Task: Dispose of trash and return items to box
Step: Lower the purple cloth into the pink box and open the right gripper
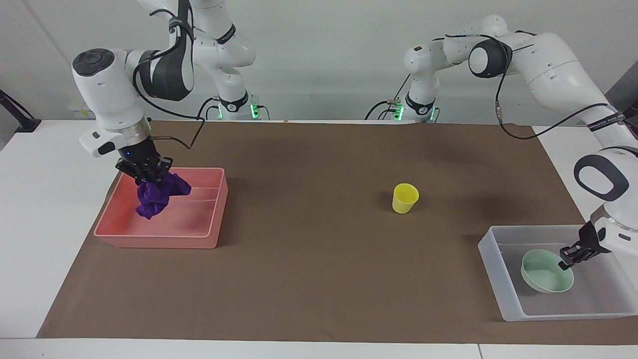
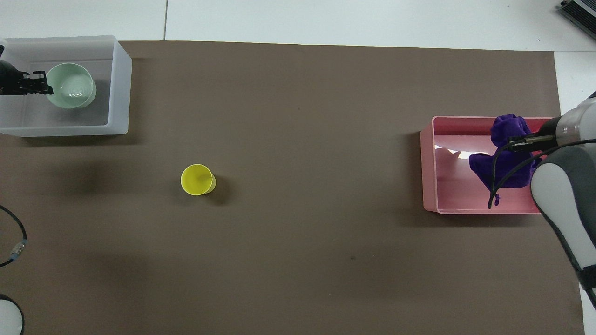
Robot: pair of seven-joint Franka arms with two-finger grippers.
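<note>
The trash, a purple cloth wad (image 1: 157, 195) (image 2: 505, 163), hangs from my right gripper (image 1: 146, 175) (image 2: 514, 142), which is shut on its top; the cloth's lower end reaches down inside the pink bin (image 1: 159, 240) (image 2: 429, 167). My left gripper (image 1: 566, 259) (image 2: 43, 86) is shut on the rim of the mint-green bowl (image 1: 546, 276) (image 2: 70, 90), low inside the translucent box (image 1: 498, 279) (image 2: 120, 88); I cannot tell whether the bowl touches the floor. The yellow cup (image 1: 404, 198) (image 2: 198, 179) stands upright on the brown mat, apart from both grippers.
A brown mat (image 1: 319, 279) covers the table. The pink bin sits toward the right arm's end and the box toward the left arm's end. Loose cables (image 2: 14, 237) lie near the left arm's base.
</note>
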